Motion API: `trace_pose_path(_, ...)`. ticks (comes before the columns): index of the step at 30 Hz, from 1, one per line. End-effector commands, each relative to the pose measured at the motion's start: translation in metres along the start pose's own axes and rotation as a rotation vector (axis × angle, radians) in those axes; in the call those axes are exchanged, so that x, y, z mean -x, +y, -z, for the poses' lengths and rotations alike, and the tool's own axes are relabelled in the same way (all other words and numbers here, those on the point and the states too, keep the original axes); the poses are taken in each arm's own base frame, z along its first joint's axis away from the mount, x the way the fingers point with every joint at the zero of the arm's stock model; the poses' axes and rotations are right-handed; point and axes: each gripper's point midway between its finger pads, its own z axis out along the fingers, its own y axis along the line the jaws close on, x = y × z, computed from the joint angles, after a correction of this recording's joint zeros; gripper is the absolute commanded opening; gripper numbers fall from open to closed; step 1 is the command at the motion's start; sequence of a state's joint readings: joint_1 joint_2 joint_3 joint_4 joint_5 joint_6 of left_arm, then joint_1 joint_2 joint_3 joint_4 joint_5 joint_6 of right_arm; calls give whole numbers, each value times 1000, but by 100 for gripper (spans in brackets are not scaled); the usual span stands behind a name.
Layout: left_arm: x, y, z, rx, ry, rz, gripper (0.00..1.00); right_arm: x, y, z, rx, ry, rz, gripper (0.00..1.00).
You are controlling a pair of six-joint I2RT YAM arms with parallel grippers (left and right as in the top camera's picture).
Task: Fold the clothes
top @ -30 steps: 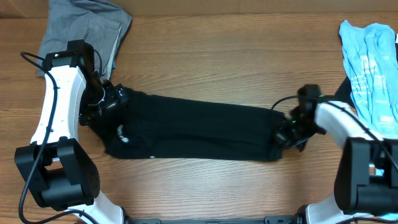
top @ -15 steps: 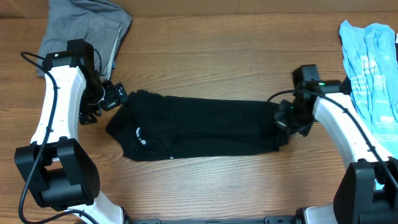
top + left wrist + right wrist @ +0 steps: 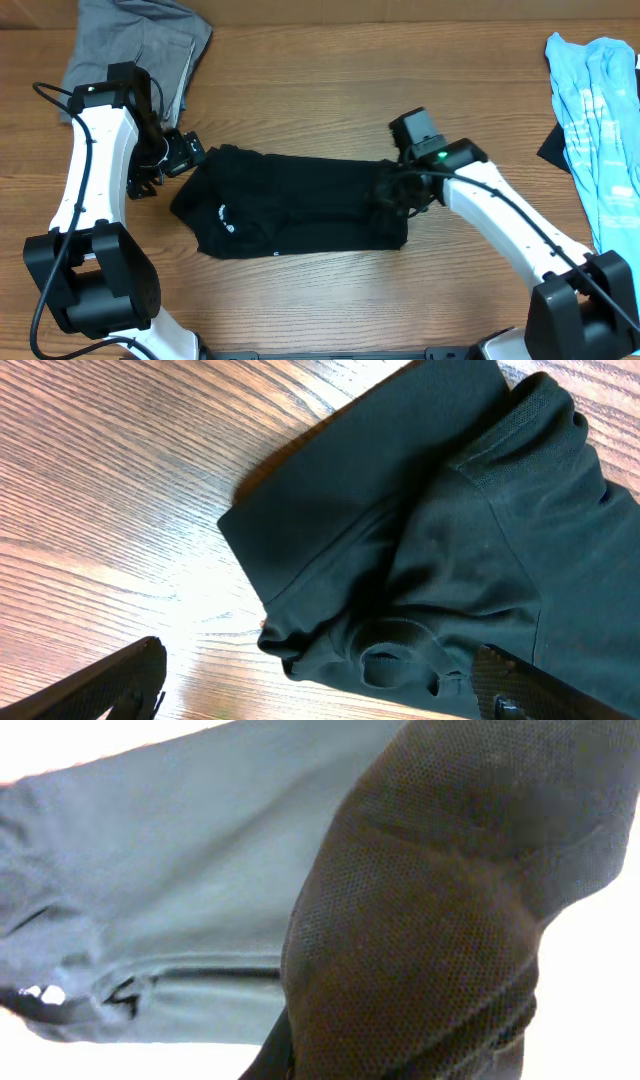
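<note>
The black T-shirt point(image 3: 290, 205) lies in a short, bunched band across the middle of the wooden counter point(image 3: 330, 90). The right end effector point(image 3: 393, 192) is clenched on the shirt's bunched right end. The left end effector point(image 3: 190, 155) sits at the shirt's left end, released, with its jaws spread wide. A grey garment point(image 3: 140, 40) lies at the far left corner and a light blue shirt point(image 3: 595, 90) at the right edge.

No lettering can be read in any view. The black T-shirt point(image 3: 300, 200) carries a small white round logo point(image 3: 224, 218) by one sleeve hem, too small to make out. The light blue shirt point(image 3: 598, 100) has a pale print, possibly letters, but it is illegible.
</note>
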State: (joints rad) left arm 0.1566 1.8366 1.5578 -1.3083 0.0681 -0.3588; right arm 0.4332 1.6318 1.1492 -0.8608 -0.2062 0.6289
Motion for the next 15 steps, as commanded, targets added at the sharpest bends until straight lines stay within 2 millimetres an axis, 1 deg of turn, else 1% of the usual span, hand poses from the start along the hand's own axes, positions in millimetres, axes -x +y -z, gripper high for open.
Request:
trace_pose_path(1, -1, -2, -4, 0, 9, -28, 100, -6, 27, 4, 53, -15, 45, 4)
trace_pose_path(5, -1, -2, -4, 0, 9, -28, 100, -20, 45, -5, 73, 7, 94, 6)
trace_pose_path(10, -1, -2, -4, 0, 9, -28, 100, -29, 59, -10, 93, 10, 110, 9)
trace_pose_path(11, -1, -2, -4, 0, 10, -28, 100, -29, 60, -10, 96, 10, 109, 13)
trace_pose_path(12, -1, -2, -4, 0, 10, -28, 100, -30, 60, -10, 96, 10, 109, 25)
trace_pose_path(14, -1, -2, -4, 0, 10, -28, 100, -30, 60, -10, 96, 12, 105, 43)
trace_pose_path(15, -1, -2, -4, 0, 10, -28, 100, -31, 62, -10, 102, 16, 106, 57)
